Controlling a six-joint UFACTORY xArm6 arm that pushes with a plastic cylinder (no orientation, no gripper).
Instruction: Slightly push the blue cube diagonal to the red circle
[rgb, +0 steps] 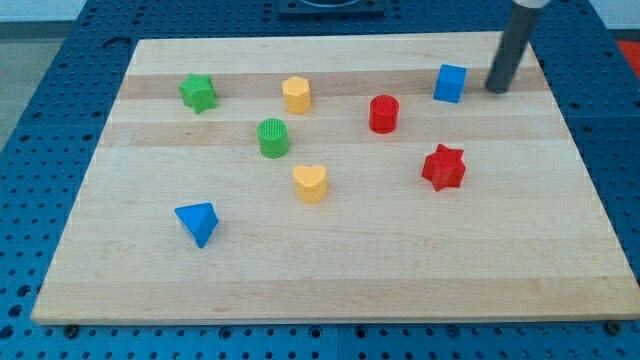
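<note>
The blue cube (450, 83) sits on the wooden board near the view's top right. The red circle, a short red cylinder (384, 114), stands below and to the left of it, a small gap apart. My tip (496, 89) rests on the board just to the right of the blue cube, close but apart from it. The dark rod rises from there toward the view's top edge.
Also on the board (330, 280): a red star (443, 167), a yellow heart (310, 184), a green cylinder (273, 138), a yellow hexagon block (296, 94), a green star (198, 92), a blue triangle (197, 222). Blue pegboard surrounds the board.
</note>
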